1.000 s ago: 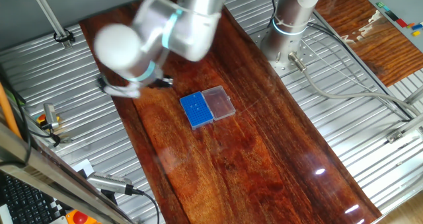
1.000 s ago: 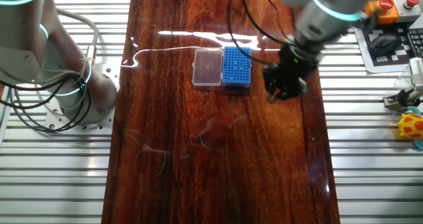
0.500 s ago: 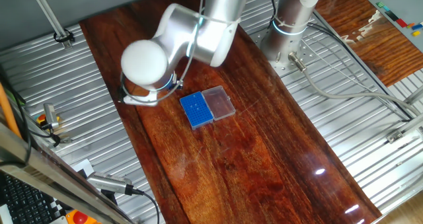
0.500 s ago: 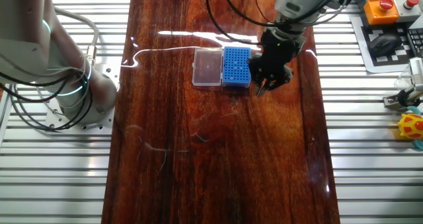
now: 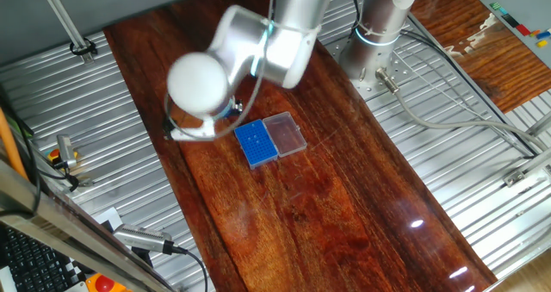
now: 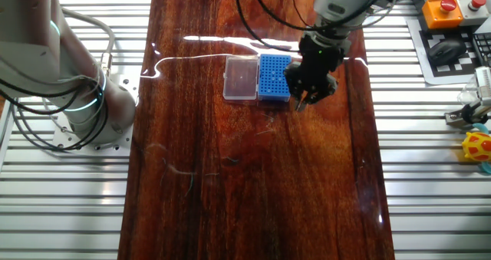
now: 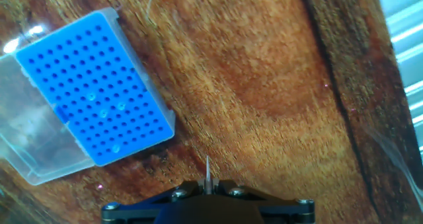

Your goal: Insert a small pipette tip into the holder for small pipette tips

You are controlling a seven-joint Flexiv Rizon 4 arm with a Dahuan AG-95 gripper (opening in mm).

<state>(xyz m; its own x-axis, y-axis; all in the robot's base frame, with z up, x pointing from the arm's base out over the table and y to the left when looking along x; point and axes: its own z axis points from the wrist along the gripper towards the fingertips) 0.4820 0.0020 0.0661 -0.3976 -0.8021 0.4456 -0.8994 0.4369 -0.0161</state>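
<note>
The bright-blue holder (image 5: 256, 142) with its clear pinkish lid (image 5: 285, 133) lies open on the dark wood table. It shows in the other fixed view (image 6: 275, 77) and at upper left in the hand view (image 7: 96, 95); a few of its holes hold tips. My gripper (image 6: 304, 97) hangs just beside the holder's edge on the side away from the lid. In the hand view my gripper (image 7: 207, 183) is shut on a small clear pipette tip (image 7: 207, 172) that points down at bare wood beside the holder.
The wood table (image 6: 253, 183) is flanked by ribbed metal surfaces (image 6: 430, 176). A second arm's base (image 6: 80, 106) with cables stands at the left. A keyboard, an orange button box (image 6: 447, 11) and small items lie at the right edge.
My gripper has moved from farther out over the table toward the holder, and now hangs right beside its edge. The holder has not moved.
</note>
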